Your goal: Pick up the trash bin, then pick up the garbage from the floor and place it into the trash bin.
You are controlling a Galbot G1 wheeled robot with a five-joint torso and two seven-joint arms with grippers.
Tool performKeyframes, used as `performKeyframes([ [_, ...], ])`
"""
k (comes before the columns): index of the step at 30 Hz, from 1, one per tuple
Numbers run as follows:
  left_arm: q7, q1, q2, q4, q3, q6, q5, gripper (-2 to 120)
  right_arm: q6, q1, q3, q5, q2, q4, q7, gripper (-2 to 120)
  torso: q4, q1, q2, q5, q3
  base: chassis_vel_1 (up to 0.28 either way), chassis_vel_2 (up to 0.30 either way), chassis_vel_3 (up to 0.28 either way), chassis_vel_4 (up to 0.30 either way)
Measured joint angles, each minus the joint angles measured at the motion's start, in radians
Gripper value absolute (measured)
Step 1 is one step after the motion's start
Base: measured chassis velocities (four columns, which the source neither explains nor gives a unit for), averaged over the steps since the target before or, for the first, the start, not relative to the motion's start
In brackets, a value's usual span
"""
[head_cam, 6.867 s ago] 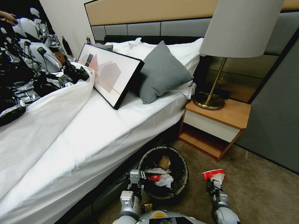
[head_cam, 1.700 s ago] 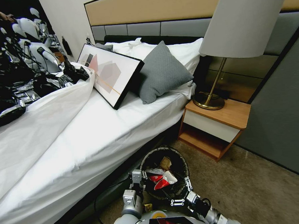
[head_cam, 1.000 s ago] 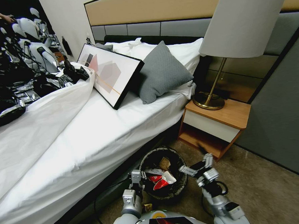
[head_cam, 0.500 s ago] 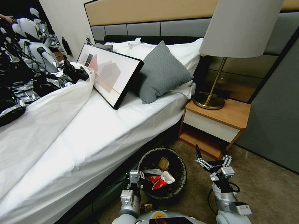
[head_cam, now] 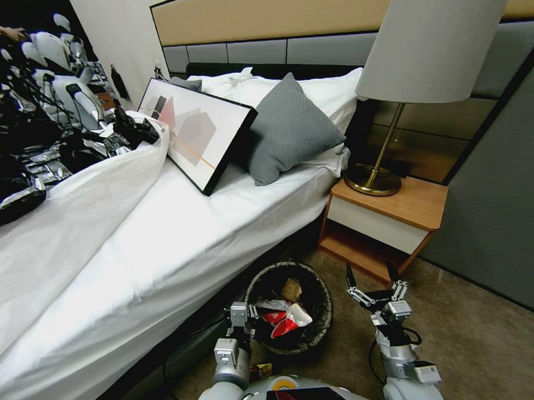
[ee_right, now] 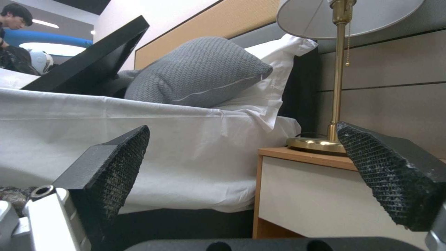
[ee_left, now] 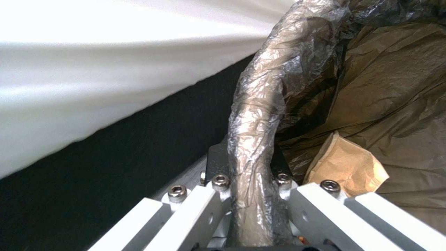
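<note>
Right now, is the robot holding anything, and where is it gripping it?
The left gripper clamps the trash bin by its bag-wrapped rim. The right gripper is open, holding nothing.

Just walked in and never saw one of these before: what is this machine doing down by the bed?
It is tidying litter off the floor. Its left hand grips the bag-wrapped rim of a small trash bin beside the bed. Inside lie a red-and-white wrapper and a tan paper piece. Its right hand is open and empty, raised beside the bin, in front of the nightstand.
</note>
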Motion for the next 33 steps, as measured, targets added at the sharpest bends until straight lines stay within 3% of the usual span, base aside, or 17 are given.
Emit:
performKeyframes([
  [18, 0.001, -0.001, 0.000, -0.005, -0.005, 0.000, -0.001, 0, 0.002, 0.017, 0.004, 0.007, -0.001, -0.015, -0.009, 100, -0.0002, 0.000, 0.000, 0.0003, 0.000, 0.189, -0.191, -0.191, 0.186],
  [33, 0.002, -0.004, 0.000, -0.005, -0.005, 0.000, -0.002, 0, 0.002, 0.032, 0.010, 0.005, 0.001, -0.018, -0.012, 100, -0.0001, 0.000, 0.000, 0.0000, 0.000, 0.052, -0.048, -0.046, 0.051],
])
